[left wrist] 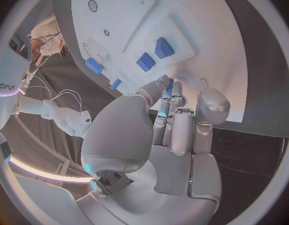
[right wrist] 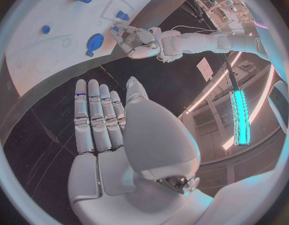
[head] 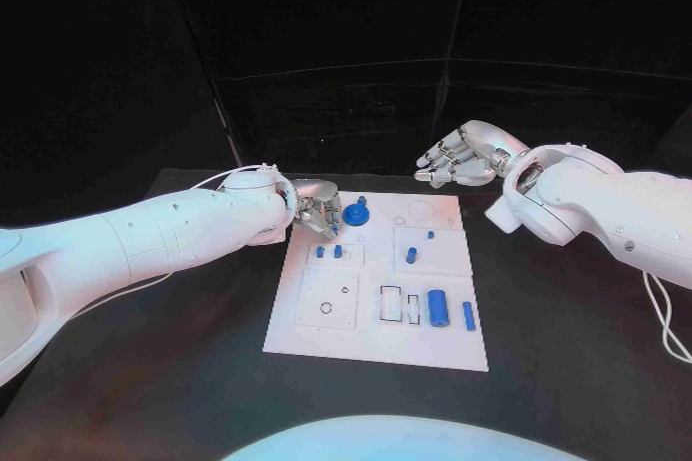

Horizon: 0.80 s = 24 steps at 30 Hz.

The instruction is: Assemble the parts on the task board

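White board (head: 325, 331) is lying mid-table, carrying blue parts (head: 437, 307). Left hand (head: 317, 210) is hovering at its far left corner beside a blue disc (head: 356, 216), fingers curled together, holding a small blue piece. Right hand (head: 459, 156) is hanging beyond the far edge, fingers straight, side by side, empty.

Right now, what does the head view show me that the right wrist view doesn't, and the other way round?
Head view: the whole board, with the near-edge cylinder and bar, and the right hand from above. Right wrist view: that hand's fingers close up, straight and holding nothing. Both: the left hand at the board's far left corner, beside the blue disc.
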Motion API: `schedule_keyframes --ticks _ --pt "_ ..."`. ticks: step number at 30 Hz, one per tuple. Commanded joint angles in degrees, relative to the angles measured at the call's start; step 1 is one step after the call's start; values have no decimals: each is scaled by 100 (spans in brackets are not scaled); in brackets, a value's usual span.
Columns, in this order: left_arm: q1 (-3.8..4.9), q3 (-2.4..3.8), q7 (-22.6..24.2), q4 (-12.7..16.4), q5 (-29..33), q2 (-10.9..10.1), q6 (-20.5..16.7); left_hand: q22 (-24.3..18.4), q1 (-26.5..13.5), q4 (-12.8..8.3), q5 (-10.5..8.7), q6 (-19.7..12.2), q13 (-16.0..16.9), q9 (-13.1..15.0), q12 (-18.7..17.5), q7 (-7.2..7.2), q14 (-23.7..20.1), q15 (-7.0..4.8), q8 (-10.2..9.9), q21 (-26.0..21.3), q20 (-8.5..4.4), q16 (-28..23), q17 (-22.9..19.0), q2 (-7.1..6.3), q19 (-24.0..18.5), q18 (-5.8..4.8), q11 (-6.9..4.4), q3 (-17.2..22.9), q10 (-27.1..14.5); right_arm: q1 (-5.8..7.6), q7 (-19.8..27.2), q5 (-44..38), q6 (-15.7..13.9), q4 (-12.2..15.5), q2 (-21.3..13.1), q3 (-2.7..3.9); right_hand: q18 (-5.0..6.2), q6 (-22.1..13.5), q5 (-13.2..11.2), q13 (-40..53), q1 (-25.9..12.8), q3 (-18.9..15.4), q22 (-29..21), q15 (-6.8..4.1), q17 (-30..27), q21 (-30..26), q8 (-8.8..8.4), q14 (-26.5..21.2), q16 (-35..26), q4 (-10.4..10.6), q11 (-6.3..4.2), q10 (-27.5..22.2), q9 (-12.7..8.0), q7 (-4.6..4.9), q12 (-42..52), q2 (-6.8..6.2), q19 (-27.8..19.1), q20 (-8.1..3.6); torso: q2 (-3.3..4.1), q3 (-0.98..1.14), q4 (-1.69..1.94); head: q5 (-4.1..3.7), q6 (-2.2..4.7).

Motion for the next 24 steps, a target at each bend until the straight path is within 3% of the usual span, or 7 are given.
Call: schedule_keyframes --ticks 1,7,13,24 --pt "-2 -4 -70 -7 9 3 133 -1 -67 -17 34 44 3 5 -30 4 55 -37 -28 -17 13 -30 -11 6 -34 -38 12 35 44 11 40 -12 -43 6 8 4 20 -8 13 -9 18 -24 -6 -12 -6 -20 37 -43 21 -3 -1 -35 6 -11 35 48 43 0 2 0 4 6 -3" --pt "-7 -8 -46 -24 9 27 181 -6 -79 -20 31 42 2 2 -45 5 49 -37 -37 -27 12 -34 -20 -12 -43 -36 13 31 40 11 41 -12 -39 1 15 4 20 -8 13 -9 18 -24 -6 -12 -6 -20 37 -43 21 -3 -1 -35 6 -11 35 48 43 0 5 -2 -6 9 -8" --pt "-13 -50 2 -45 10 56 295 -31 -336 70 27 -147 -57 -69 -250 63 15 20 -217 -81 54 -70 -114 -215 -84 -33 88 -87 -115 11 40 -12 -37 -3 20 4 20 -8 13 -9 18 -24 -6 -12 -6 -20 37 -43 21 -3 -1 -35 6 -11 35 48 43 0 0 3 0 5 -13" --pt "-16 -73 -62 -83 10 56 321 -23 -407 113 26 -181 -75 -96 -339 84 14 41 -283 -85 77 -68 -127 -255 -84 -32 114 -106 -146 11 30 -12 -30 -4 17 4 20 -8 13 -9 18 -24 -6 -12 -6 -20 37 -43 21 -3 -1 -35 6 -11 35 48 43 0 -1 3 2 7 -17"
